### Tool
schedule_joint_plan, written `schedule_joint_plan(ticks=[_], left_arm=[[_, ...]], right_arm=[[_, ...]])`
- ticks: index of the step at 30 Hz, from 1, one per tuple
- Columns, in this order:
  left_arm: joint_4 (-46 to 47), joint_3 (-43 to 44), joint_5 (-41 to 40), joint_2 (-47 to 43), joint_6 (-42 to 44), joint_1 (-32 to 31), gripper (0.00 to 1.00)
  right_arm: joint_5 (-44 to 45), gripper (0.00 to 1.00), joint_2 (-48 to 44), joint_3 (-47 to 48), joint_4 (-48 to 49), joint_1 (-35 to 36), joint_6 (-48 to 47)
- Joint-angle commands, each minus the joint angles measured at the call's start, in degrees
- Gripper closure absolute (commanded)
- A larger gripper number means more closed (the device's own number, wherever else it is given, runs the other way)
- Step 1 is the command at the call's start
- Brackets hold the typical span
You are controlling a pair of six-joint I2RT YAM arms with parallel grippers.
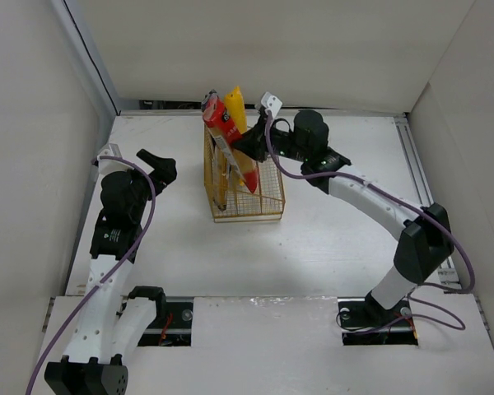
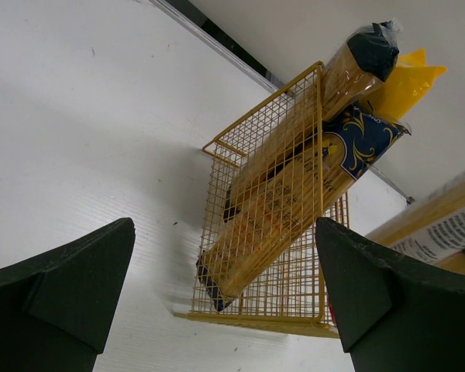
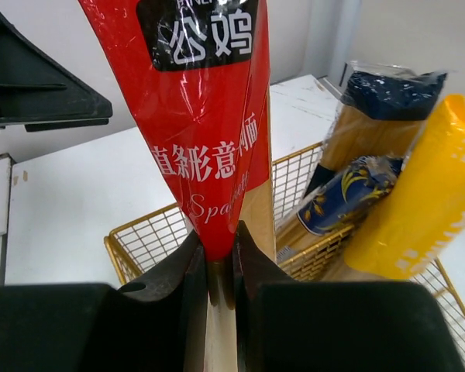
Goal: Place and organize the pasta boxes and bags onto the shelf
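The gold wire shelf (image 1: 263,206) stands mid-table. Three spaghetti packs lean in it: one with black ends (image 3: 387,101), one with a blue end (image 3: 349,194) and a plain yellow one (image 3: 418,201). My right gripper (image 3: 215,248) is shut on the red-ended pack (image 3: 209,116), which it holds tilted over the shelf's left part (image 1: 222,123); its lower end is in plain sight in the top view. My left gripper (image 1: 159,169) hovers open and empty left of the shelf. In the left wrist view the shelf (image 2: 294,287) and its packs (image 2: 356,139) lie ahead between the open fingers (image 2: 85,279).
White walls close in the table on the left, back and right. A small white bracket (image 1: 272,101) sticks up from my right gripper's wrist. A metal rail (image 1: 416,164) runs along the table's right edge. The right arm's purple cable (image 1: 370,193) loops over the table.
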Motion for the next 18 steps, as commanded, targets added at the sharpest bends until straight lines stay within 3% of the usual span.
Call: schedule_joint_plan(ticks=[1, 5, 11, 13, 18], left_arm=[[1.2, 0.2, -0.4, -0.9, -0.4, -0.1, 0.0], [1.2, 0.2, -0.4, -0.3, -0.4, -0.1, 0.0], [1.7, 0.2, -0.4, 0.2, -0.4, -0.1, 0.0], [1.7, 0.2, -0.4, 0.2, -0.4, -0.1, 0.0], [2.3, 0.2, 0.2, 0.7, -0.4, -0.1, 0.0]], right_arm=[[-6.0, 1.0, -0.1, 1.2, 21.4, 0.5, 2.2], [-7.5, 1.0, 2.5, -1.1, 25.3, -0.8, 5.4], [-7.6, 1.0, 1.1, -12.0, 32.8, -0.1, 8.6], [-7.6, 0.88, -0.6, -16.5, 32.8, 0.6, 8.6], [-1.8, 0.38, -4.3, -21.9, 35.1, 2.1, 8.6]])
